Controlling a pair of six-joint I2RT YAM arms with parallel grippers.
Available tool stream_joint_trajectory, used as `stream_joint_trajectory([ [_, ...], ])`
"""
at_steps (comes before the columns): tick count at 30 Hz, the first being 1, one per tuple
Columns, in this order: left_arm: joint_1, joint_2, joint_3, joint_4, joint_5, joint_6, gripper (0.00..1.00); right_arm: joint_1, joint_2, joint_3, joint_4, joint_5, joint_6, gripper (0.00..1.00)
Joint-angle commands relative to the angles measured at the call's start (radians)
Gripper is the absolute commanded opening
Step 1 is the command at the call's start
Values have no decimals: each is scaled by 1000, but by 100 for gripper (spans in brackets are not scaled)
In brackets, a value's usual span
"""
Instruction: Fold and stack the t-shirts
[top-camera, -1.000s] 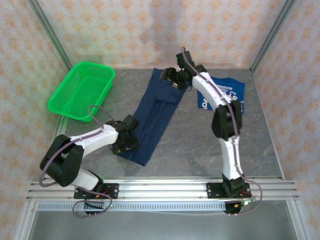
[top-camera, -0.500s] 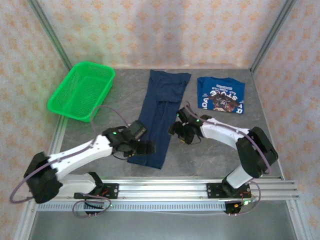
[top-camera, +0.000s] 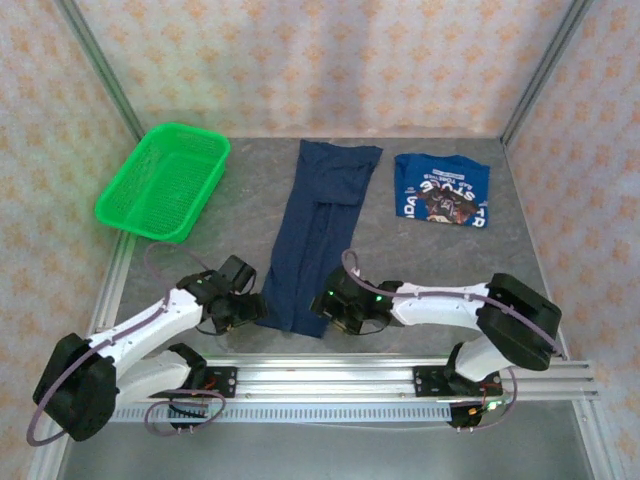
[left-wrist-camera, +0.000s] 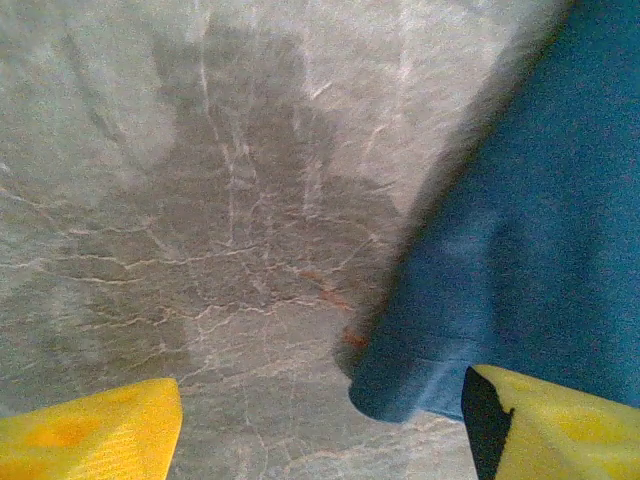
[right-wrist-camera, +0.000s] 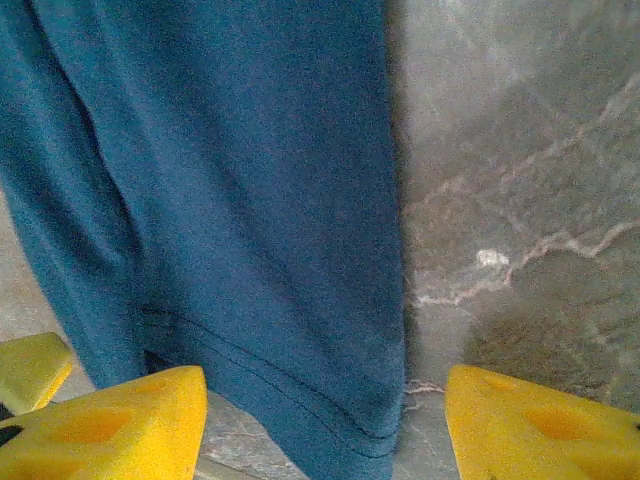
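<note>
The plain dark navy t-shirt (top-camera: 320, 225) lies as a long narrow strip down the middle of the table, its hem at the near end. My left gripper (top-camera: 246, 306) sits low just left of that hem's left corner. It is open; the navy corner (left-wrist-camera: 500, 280) lies by the right fingertip (left-wrist-camera: 560, 425), touching neither pad. My right gripper (top-camera: 336, 312) is at the hem's right corner, open, with the navy hem (right-wrist-camera: 300, 330) lying between its spread fingers (right-wrist-camera: 110, 425). The brighter blue printed t-shirt (top-camera: 442, 190) lies folded at the back right.
A green mesh basket (top-camera: 165, 180) stands at the back left. Patterned walls with metal posts close in the table (top-camera: 400, 260). The aluminium rail (top-camera: 330, 375) carrying both arm bases runs along the near edge, close behind the grippers.
The right gripper has travelled from the shirt's far end down its right edge to the near hem. The left gripper has pulled back leftwards off the hem to beside its corner.
</note>
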Motion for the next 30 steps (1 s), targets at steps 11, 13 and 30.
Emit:
stream_joint_trajectory([
  [11,26,-163,-128,296,60,-110,70,32,76,-55,181,16,76,62],
  [13,28,-155,-136,307,60,-107,68,34,74,-57,187,12,75,62],
  [30,27,52,18,399,172,-37,63,38,137,10,132,-65,30,60],
])
